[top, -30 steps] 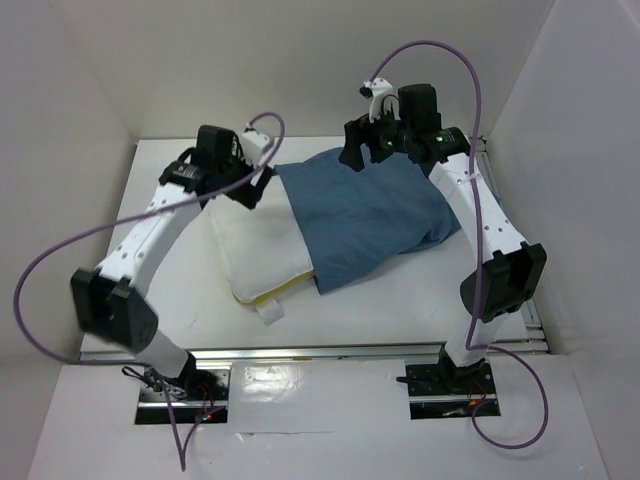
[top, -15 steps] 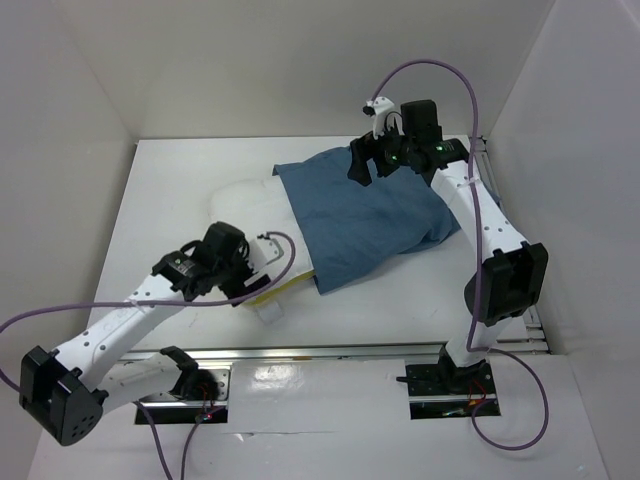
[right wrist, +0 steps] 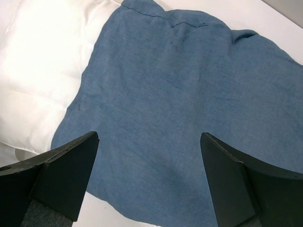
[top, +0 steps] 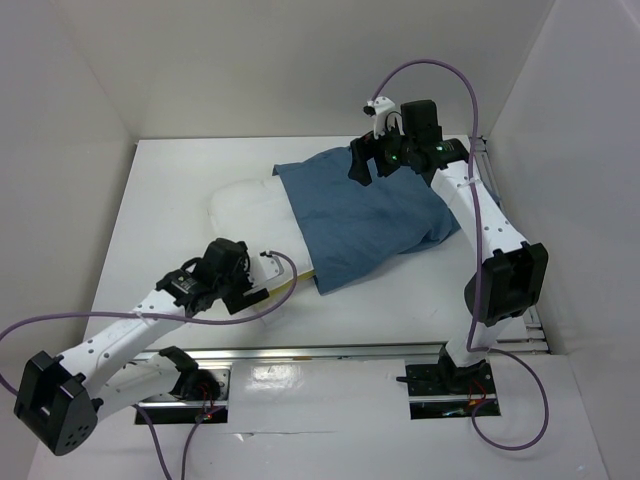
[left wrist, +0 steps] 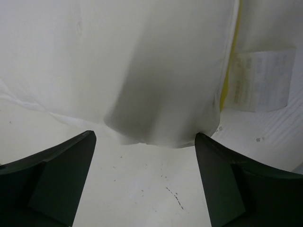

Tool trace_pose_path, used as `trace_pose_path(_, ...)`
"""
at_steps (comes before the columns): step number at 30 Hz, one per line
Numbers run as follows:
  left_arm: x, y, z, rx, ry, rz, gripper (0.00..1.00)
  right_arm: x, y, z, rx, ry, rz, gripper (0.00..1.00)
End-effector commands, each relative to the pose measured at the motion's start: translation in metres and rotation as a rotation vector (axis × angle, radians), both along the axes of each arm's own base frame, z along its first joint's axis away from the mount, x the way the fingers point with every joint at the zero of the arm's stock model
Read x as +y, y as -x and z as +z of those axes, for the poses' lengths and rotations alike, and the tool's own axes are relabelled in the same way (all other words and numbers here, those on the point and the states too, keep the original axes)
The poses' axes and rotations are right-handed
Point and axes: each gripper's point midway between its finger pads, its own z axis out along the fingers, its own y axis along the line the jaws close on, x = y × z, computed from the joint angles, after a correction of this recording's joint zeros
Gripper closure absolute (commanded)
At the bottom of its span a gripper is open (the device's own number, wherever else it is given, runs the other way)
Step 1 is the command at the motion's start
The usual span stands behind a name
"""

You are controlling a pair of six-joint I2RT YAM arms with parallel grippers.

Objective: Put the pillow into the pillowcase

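Your left tool (left wrist: 144, 142), spread and empty, sits at the seven-o'clock corner of the pillow (top: 245, 205), hiding part of its yellow strip (left wrist: 232, 56) from above. Your right tool (right wrist: 149, 137) hangs spread over the pillowcase (top: 365, 215), which hides the pillow's three-o'clock end on the table (top: 170, 200).

Pillow (top: 250, 205), pillowcase (top: 365, 215) on white table (top: 175, 185)

The left arm (top: 120, 338) and right arm (top: 482, 215) share white shells and black joint housings. A purple cable (top: 60, 318) loops off each. The right wrist (top: 420, 122) shows green lights (top: 398, 155) and a white clip (top: 380, 106). The left gripper (left wrist: 145, 136) and right gripper (right wrist: 149, 136) have dark matte wedge fingers (left wrist: 54, 184). Red wires (top: 206, 408) trail at the six o'clock bases (top: 445, 382).
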Motion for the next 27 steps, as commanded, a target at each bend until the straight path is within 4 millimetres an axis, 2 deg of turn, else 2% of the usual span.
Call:
trace_pose_path(1,-0.024,-0.008,0.011,-0.036,0.093,-0.070,0.00,-0.001,0.002,0.009,-0.023,-0.004,-0.016,0.04)
trace_pose_path(4,-0.030,-0.002,0.010,0.016,0.114,-0.083,0.00,0.001,0.003,0.003,-0.006,0.007,-0.015,0.04)
trace_pose_path(7,-0.046,0.007,0.017,0.067,0.177,-0.128,0.00,0.001,0.004,0.005,-0.004,0.008,-0.015,0.04)
trace_pose_path(10,-0.054,0.016,0.010,0.134,0.197,-0.140,0.00,0.003,0.007,0.003,0.008,0.010,-0.020,0.04)
trace_pose_path(15,-0.047,0.015,-0.024,0.150,0.135,-0.094,0.00,0.005,0.009,0.001,0.015,0.018,-0.018,0.04)
trace_pose_path(16,-0.047,0.006,-0.027,0.117,0.128,-0.078,0.00,0.005,0.009,0.001,0.015,0.018,-0.018,0.04)
trace_pose_path(20,-0.046,-0.008,-0.045,0.073,0.054,-0.049,0.00,0.007,0.007,-0.003,0.029,0.034,-0.024,0.04)
trace_pose_path(21,-0.042,-0.012,-0.049,0.052,0.019,-0.028,0.00,0.007,0.006,0.002,0.012,0.036,-0.019,0.04)
trace_pose_path(23,-0.040,-0.021,-0.059,0.031,-0.012,-0.011,0.00,0.006,0.005,-0.005,0.029,0.048,-0.026,0.04)
trace_pose_path(27,-0.035,-0.036,-0.067,-0.017,-0.066,0.035,0.01,0.004,0.003,-0.001,0.014,0.055,-0.029,0.04)
